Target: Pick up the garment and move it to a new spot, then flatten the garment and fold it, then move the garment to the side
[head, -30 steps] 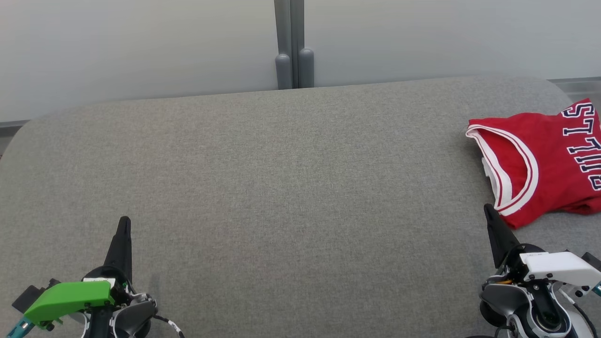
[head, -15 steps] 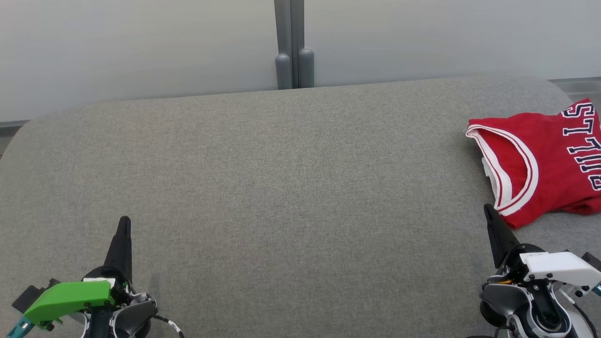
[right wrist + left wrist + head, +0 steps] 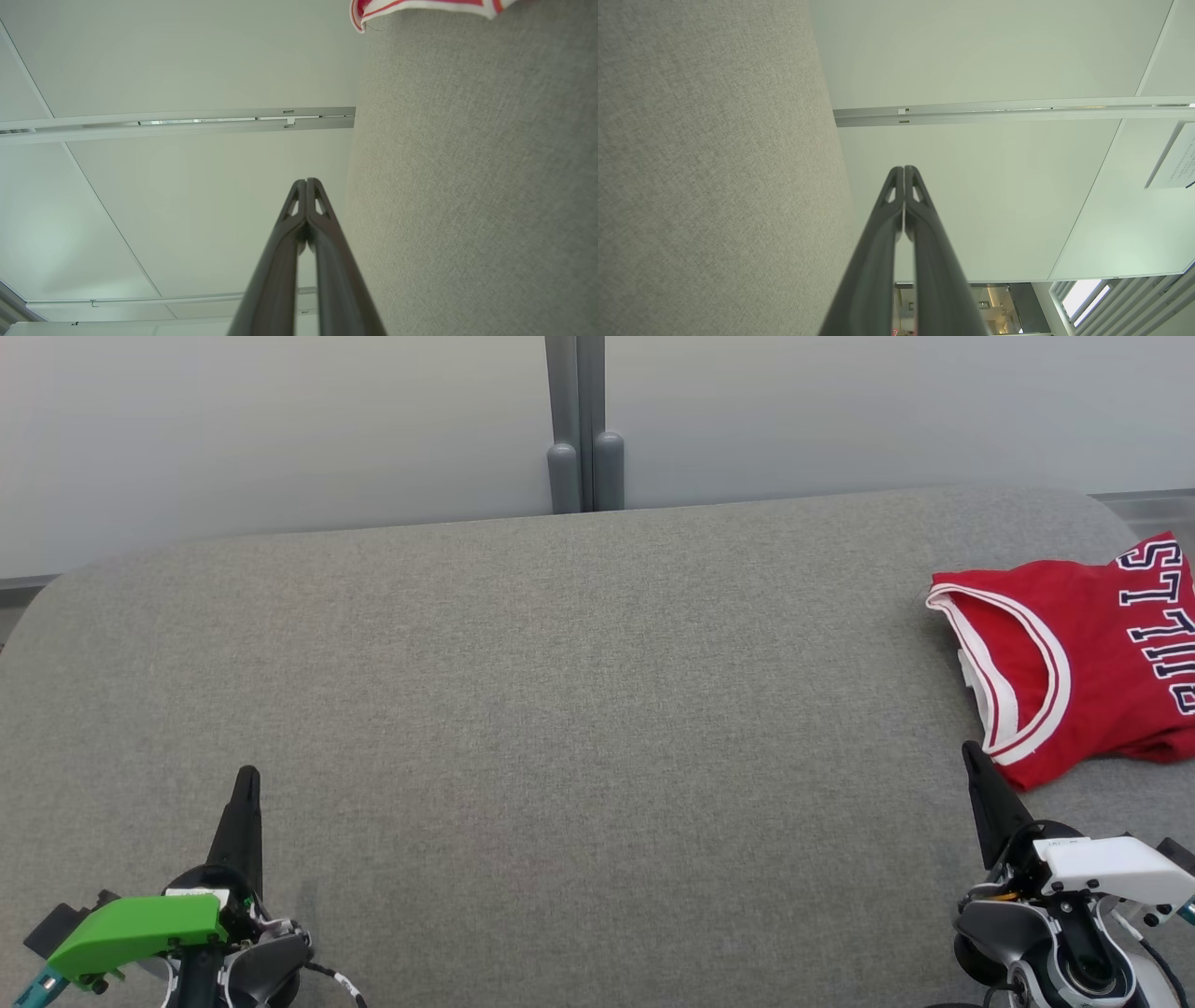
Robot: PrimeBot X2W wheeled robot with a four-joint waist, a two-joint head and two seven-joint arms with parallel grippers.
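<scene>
Head view with both wrist views. Nothing changes over the last second: arms, camera and cloth hold the same positions as in the earlier head views. The left gripper (image 3: 247, 782) rests at the near left of the grey pad (image 3: 579, 709), its two fingers pressed together and holding nothing. The right gripper (image 3: 973, 756) rests at the near right, likewise closed and empty, its tip just beside the jersey (image 3: 1092, 644) but apart from it. The red jersey lies on the pad's far right edge, partly cut off by the frame, neckline toward the centre. The stillness suggests a pause at rest. Whether it precedes the first pick-up or follows the final move aside cannot be told.
</scene>
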